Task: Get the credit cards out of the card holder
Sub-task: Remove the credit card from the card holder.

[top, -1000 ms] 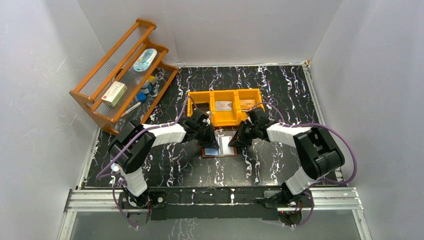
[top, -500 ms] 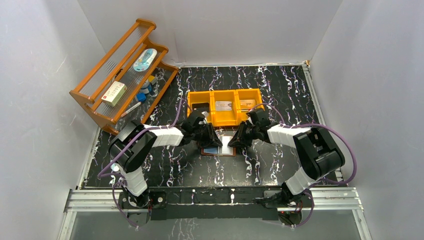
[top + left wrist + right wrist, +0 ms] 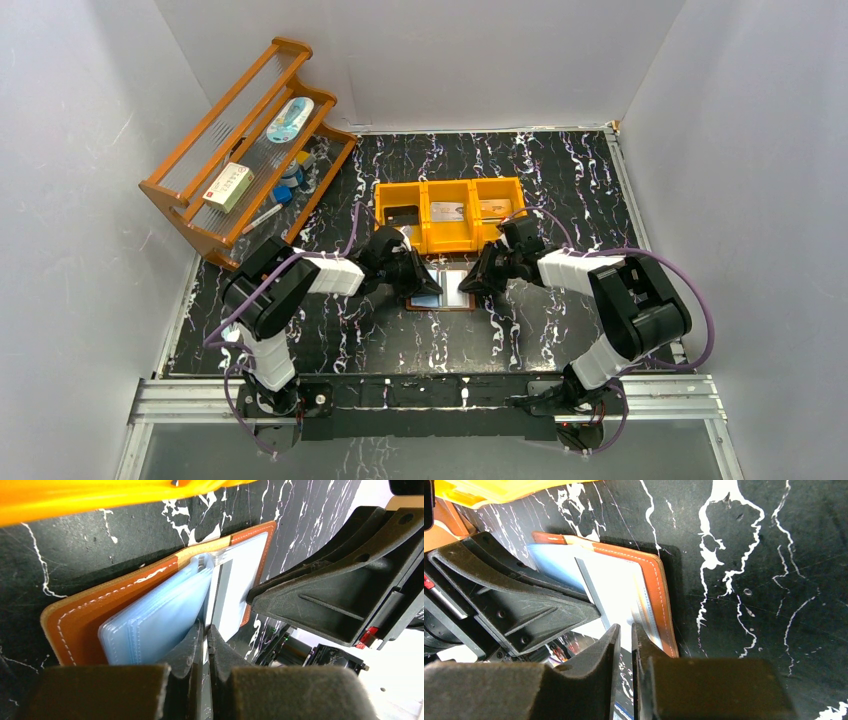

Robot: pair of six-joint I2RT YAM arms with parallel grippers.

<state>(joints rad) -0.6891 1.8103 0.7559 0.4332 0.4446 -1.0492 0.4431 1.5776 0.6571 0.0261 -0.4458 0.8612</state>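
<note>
— Starting with the largest items: what is obscured?
— The black, white-veined table point(image 3: 560, 190) is partly covered by both arms. The wooden rack point(image 3: 215, 118) at rear left holds items too small to identify, bar a white-and-red box point(image 3: 228, 186). The orange bin point(image 3: 450, 184) has three compartments and sits mid-table. The credit cards point(image 3: 447, 211) lie one to a compartment: black, pale and tan (print illegible).
— And the card holder?
— The card holder point(image 3: 447, 288) lies open on the table just in front of the bin. From above, the two grippers cover both its ends. Its long axis runs left to right, parallel to the bin's front, and its fold points towards the bin.
— Materials?
— Brown leather with pale stitching along a rounded edge. Inside is a fan of glossy, pale-blue clear pockets point(image 3: 160, 615). A thin grey strip point(image 3: 222, 595) beside them may be a card edge; I cannot confirm it.
— Grippers?
— Left gripper point(image 3: 204, 630): fingers pressed together at the pockets' near edge. Whether a leaf is caught between them, I cannot tell. Right gripper point(image 3: 624, 630): fingers a narrow slit apart at the right-hand leaf. Whether they pinch anything, I cannot tell.
</note>
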